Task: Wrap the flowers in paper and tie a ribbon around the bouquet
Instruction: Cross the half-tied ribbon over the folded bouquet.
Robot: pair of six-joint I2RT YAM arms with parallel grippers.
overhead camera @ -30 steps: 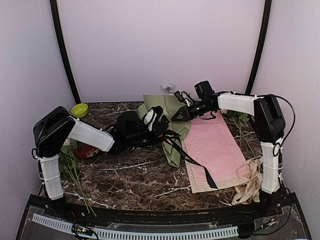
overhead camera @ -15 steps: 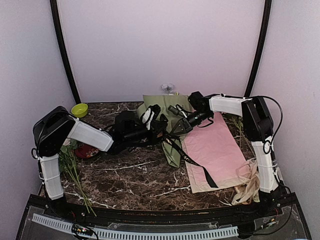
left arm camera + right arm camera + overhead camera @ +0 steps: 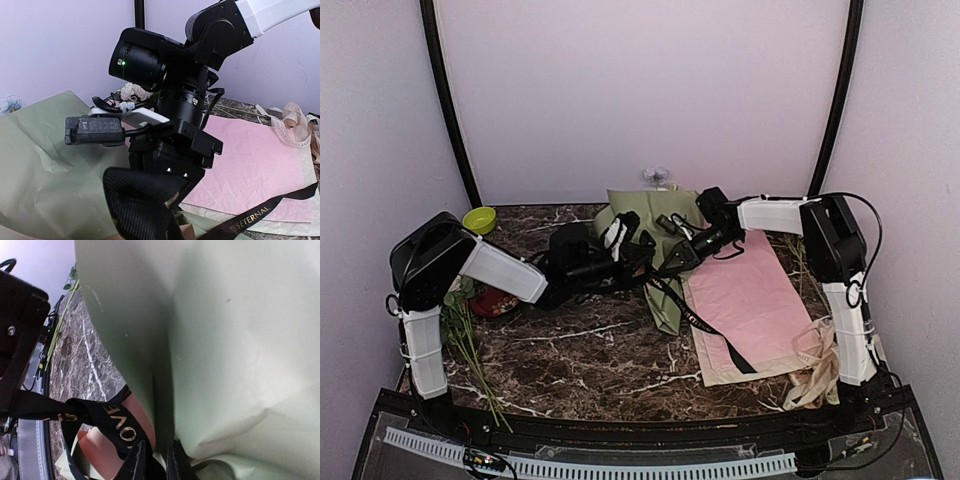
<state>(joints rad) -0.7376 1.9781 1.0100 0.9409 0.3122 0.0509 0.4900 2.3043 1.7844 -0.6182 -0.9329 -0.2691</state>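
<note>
1. One pink sheet (image 3: 750, 285) lies flat on one tan sheet (image 3: 720, 368); I place everything else by it.
2. One green paper (image 3: 640, 208) lies bundled against the pink sheet's left edge. The flowers (image 3: 658, 176) show pale at the paper's far end.
3. One black ribbon (image 3: 715, 335) crosses the sheet's near left corner and runs up to my two grippers, just left of the sheet.
4. My left gripper (image 3: 642, 250) has its fingers pressed together. My right gripper (image 3: 156, 460) stands narrow with the ribbon meeting it; I cannot tell if it is pinched.
5. One cream ribbon (image 3: 817, 368) lies at the sheet's near right corner. One lime bowl (image 3: 479, 219) and some loose stems (image 3: 468, 345) are well to its left.
6. The table (image 3: 590, 350) is dark marble and the walls (image 3: 640, 90) are plain lilac.
</note>
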